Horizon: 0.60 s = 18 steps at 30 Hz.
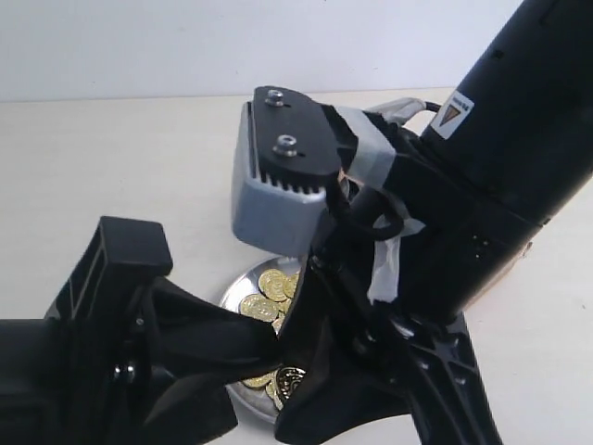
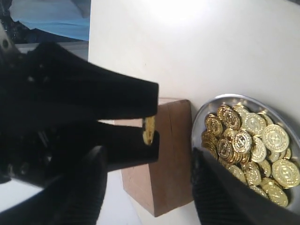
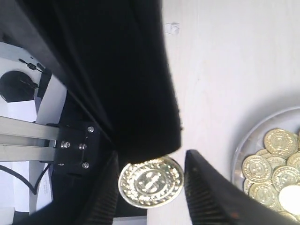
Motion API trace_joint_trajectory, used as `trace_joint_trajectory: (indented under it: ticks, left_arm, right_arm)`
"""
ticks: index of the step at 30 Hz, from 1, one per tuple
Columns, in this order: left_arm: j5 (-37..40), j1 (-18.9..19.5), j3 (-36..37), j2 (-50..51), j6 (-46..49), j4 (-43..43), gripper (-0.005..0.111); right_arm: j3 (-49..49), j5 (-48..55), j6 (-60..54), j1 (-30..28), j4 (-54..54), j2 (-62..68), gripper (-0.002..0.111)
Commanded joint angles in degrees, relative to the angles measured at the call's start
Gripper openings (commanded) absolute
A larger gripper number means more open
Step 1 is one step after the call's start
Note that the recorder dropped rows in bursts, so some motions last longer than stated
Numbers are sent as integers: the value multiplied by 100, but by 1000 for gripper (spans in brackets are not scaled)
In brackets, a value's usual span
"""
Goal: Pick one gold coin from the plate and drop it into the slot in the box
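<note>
One metal plate point(image 2: 225, 97). One cardboard box point(image 2: 164, 159). Two grippers, the left gripper point(image 2: 146, 178) and the right gripper point(image 3: 151, 168). The gold coins point(image 2: 248, 140) lie heaped in the plate: more than twenty show, overlapping, so their full number cannot be told. One single coin point(image 3: 150, 183) is outside the heap, the only one off the plate.

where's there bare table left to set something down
Bare table lies left of and behind the plate; the left wrist view shows more past the box. It is crowded over the plate, where left arm and right arm meet.
</note>
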Motion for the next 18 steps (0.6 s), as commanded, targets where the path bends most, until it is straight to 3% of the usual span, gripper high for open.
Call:
trace_joint_trajectory:
  ticks: [1,13,18]
  left_arm:
    - [-24,-142,8,110,-3,-98,52]
    - [-318,-197,8,266,12,-98,52]
    - [-436,-197,8,331,12,-98,32]
  right_arm:
    - [0,120,-217,6,338,-29,40]
    - [0,177,-468,6,730,-29,40]
    - [0,177,-496,6,698,-29,40]
